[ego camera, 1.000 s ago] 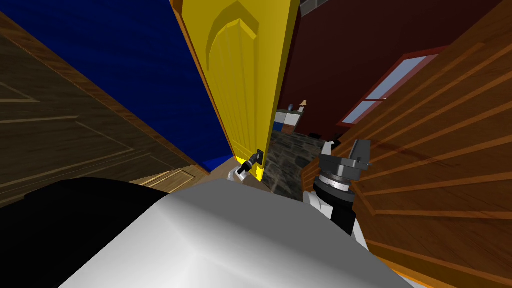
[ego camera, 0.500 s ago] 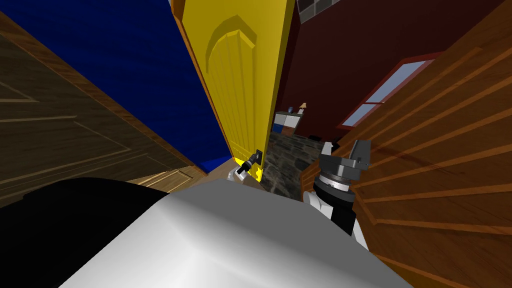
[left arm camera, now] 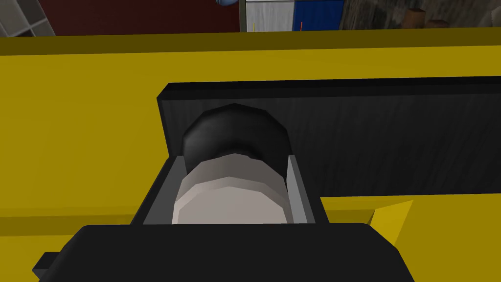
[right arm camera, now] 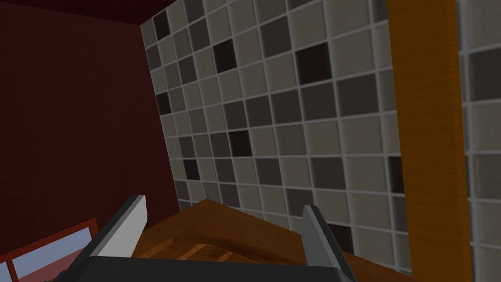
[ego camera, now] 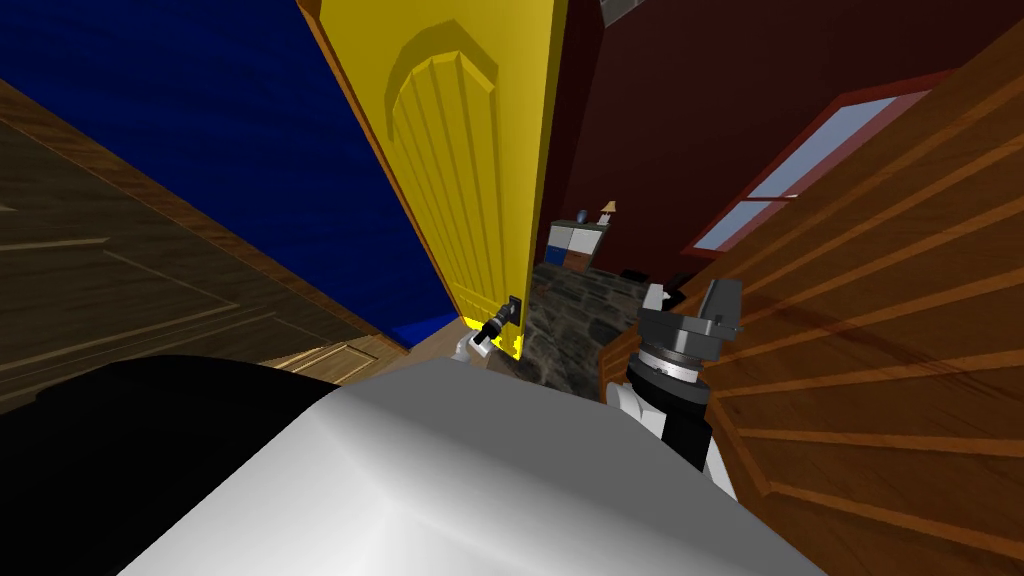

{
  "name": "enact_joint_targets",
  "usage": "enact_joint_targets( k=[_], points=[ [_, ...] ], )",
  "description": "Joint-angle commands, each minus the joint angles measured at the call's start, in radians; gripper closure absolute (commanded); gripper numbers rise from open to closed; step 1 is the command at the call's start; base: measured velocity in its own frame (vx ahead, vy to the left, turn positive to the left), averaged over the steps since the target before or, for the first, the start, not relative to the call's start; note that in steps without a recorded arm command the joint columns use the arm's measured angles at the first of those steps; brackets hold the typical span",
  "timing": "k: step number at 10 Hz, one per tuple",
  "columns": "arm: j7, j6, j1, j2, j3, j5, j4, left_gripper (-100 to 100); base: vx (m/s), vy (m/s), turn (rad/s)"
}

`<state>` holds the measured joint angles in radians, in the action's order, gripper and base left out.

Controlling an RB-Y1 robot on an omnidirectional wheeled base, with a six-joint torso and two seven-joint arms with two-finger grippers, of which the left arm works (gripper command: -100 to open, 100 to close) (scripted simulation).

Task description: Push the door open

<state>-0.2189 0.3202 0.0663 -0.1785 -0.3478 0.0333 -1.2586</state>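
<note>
A yellow door [ego camera: 470, 170] with an arched panel stands partly open ahead, its free edge facing me. On its edge side sits a black plate [left arm camera: 391, 137] with a black and grey knob [left arm camera: 232, 166]. My left gripper [left arm camera: 234, 188] is shut on that knob, its fingers [left arm camera: 299, 188] pressing the knob's two sides. In the head view the left gripper [ego camera: 490, 333] is at the door's handle [ego camera: 512, 310], low on the door. My right gripper [ego camera: 690, 300] is raised beside the wooden wall on the right, open, holding nothing, as the right wrist view [right arm camera: 220, 220] also shows.
A blue wall [ego camera: 220, 140] lies left of the door, with a brown panelled door [ego camera: 120, 270] nearer left. A wooden slatted wall [ego camera: 880, 340] stands close on the right. Through the gap are a stone floor [ego camera: 580, 310], a dark red wall [ego camera: 700, 120] and a small cabinet [ego camera: 572, 242].
The door has swung further away to the left and the gap beside its edge has widened. My left gripper has followed with the knob. The right arm has stayed put.
</note>
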Motion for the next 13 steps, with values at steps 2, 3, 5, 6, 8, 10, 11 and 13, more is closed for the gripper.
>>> enact_joint_targets(
  k=[2, 3, 5, 6, 8, 10, 11, 13],
  points=[
    [0.012, 0.008, 0.024, 0.006, 0.043, -0.004, 0.026, 100, 0.106, -0.099, 0.033],
    [0.016, 0.008, 0.028, 0.010, 0.055, -0.005, 0.033, 100, 0.080, -0.114, 0.042],
    [0.025, 0.007, 0.036, 0.017, 0.078, -0.007, 0.047, 100, 0.086, -0.092, 0.045],
    [0.029, 0.007, 0.040, 0.021, 0.090, -0.008, 0.054, 100, 0.094, -0.098, 0.041],
    [0.038, 0.007, 0.048, 0.028, 0.115, -0.010, 0.068, 100, 0.097, -0.103, 0.042],
    [0.047, 0.007, 0.056, 0.035, 0.139, -0.012, 0.082, 100, 0.098, -0.102, 0.045],
    [0.051, 0.007, 0.060, 0.038, 0.151, -0.013, 0.089, 100, 0.079, -0.109, 0.035],
    [0.059, 0.006, 0.069, 0.045, 0.174, -0.015, 0.102, 100, 0.087, -0.094, 0.043]
  ],
)
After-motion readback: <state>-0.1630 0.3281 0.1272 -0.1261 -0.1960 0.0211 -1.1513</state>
